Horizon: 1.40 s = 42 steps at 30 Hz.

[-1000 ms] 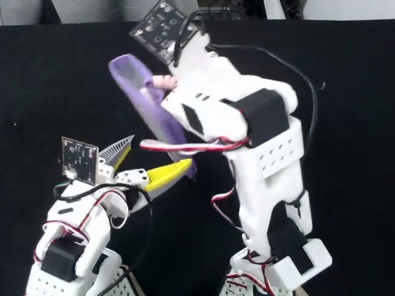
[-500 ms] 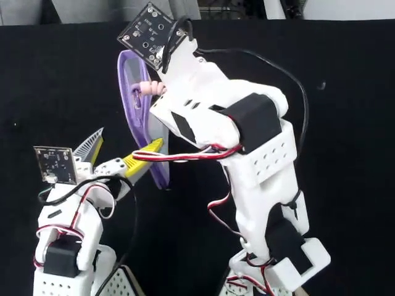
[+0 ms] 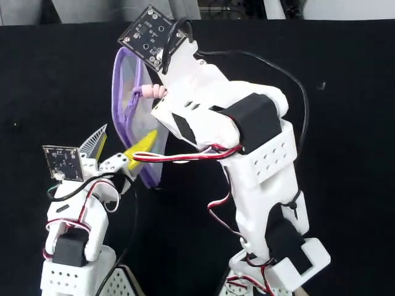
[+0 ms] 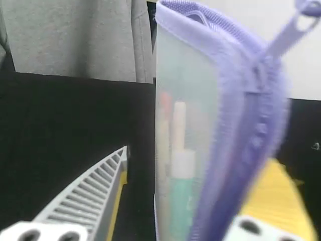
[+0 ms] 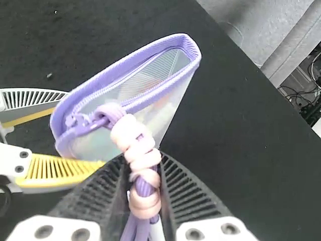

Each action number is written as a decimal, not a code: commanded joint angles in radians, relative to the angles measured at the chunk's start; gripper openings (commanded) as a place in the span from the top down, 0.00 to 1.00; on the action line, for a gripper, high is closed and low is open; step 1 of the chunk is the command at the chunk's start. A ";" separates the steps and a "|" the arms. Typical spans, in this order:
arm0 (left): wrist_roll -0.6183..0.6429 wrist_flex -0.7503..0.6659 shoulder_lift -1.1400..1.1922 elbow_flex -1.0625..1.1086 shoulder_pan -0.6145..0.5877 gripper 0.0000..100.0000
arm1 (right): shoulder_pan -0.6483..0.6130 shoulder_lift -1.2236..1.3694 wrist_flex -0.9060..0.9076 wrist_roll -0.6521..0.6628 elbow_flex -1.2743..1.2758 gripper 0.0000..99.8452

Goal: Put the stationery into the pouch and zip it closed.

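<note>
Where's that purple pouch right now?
High view: the pouch hangs in the air left of centre, its zip pull pinched by the right gripper, its lower end between the open fingers of the left gripper.

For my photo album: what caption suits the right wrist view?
Right gripper pinching the pink zipper pull of a see-through purple pouch.

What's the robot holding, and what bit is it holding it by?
The right gripper holds the pouch by its zip pull, pinched in the jaws. The left gripper is open, not clamping it.
</note>
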 commanded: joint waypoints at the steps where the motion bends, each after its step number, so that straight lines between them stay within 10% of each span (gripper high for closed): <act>1: -0.072 -0.020 -0.006 -0.062 -0.001 0.77 | 0.046 -0.045 0.012 -0.009 -0.047 0.99; 10: -0.285 0.133 -0.008 -0.113 0.162 0.98 | 0.204 -0.042 0.014 0.000 -0.047 0.99; 42: -0.405 0.279 -0.008 -0.074 0.202 0.97 | 0.517 0.148 -0.368 0.041 -0.002 0.99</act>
